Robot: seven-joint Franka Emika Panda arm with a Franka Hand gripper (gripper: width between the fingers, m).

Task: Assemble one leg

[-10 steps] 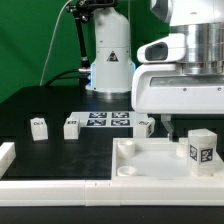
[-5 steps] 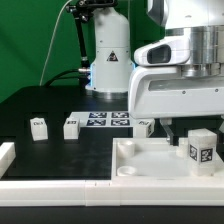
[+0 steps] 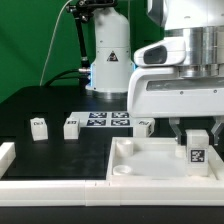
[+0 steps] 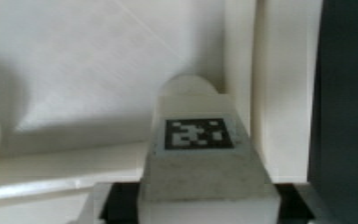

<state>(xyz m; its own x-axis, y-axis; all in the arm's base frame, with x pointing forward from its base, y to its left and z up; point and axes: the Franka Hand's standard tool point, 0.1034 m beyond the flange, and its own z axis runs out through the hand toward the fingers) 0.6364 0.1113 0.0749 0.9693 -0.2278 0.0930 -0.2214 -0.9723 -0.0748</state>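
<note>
Far on the exterior view's left I've got a loose block (image 3: 39, 126) on the black table (image 3: 60, 158), another block (image 3: 71, 127) just beside it, well apart from the action. Next comes the marker board (image 3: 104, 121), flat near the arm's base. A third block (image 3: 145, 125) sits at the board's right end. Moving right, the white panel (image 3: 140, 165) lies at the front. Over its right part I see the gripper (image 3: 196, 134) down on the leg (image 3: 197, 150), which stands upright on the panel. In my wrist view the fingers (image 4: 119, 200) are pinching the leg (image 4: 201, 150) from both sides, tag facing the camera.
</note>
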